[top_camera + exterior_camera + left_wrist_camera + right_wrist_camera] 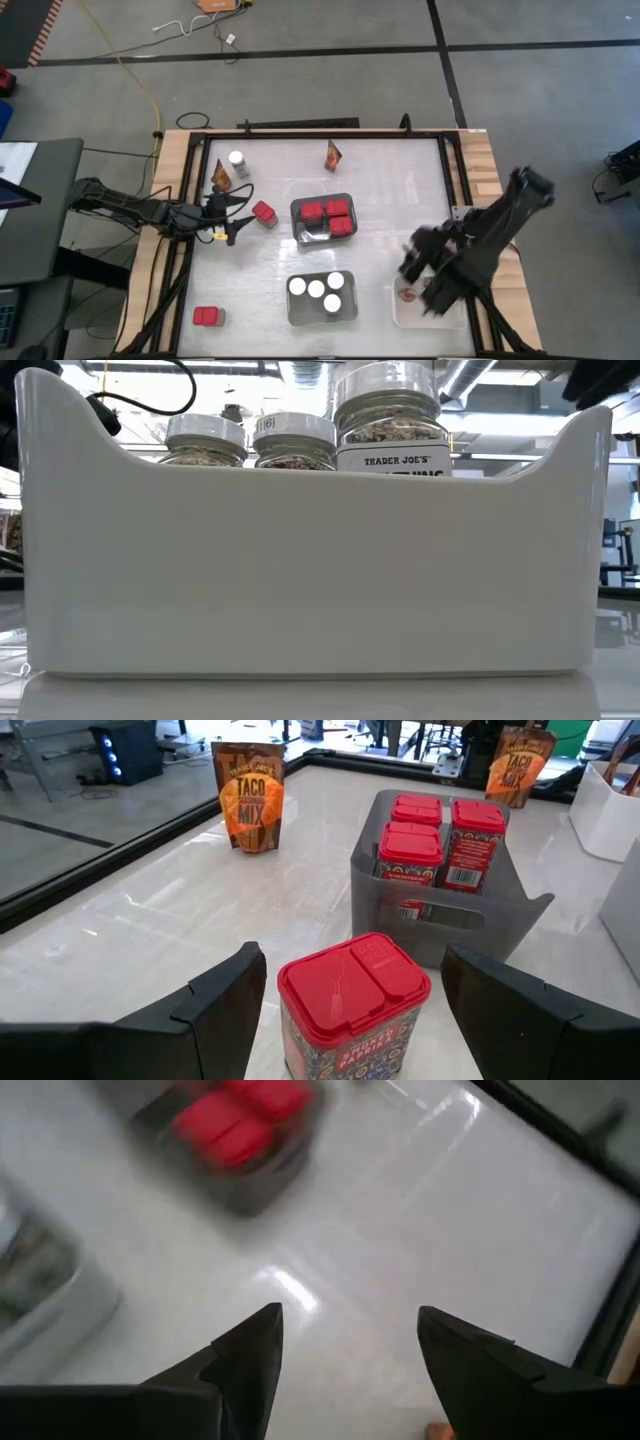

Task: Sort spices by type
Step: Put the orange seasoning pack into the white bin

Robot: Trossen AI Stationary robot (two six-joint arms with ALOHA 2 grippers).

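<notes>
Beyond the wide-open, empty left gripper fingers stands a red box; squeeze it straight and gently.

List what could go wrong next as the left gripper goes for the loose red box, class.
1. The left gripper is open short of the red box, which stands close to the grey tray; a skewed close could tip it.
2. The grey tray already holds red boxes, so room is tight.
</notes>
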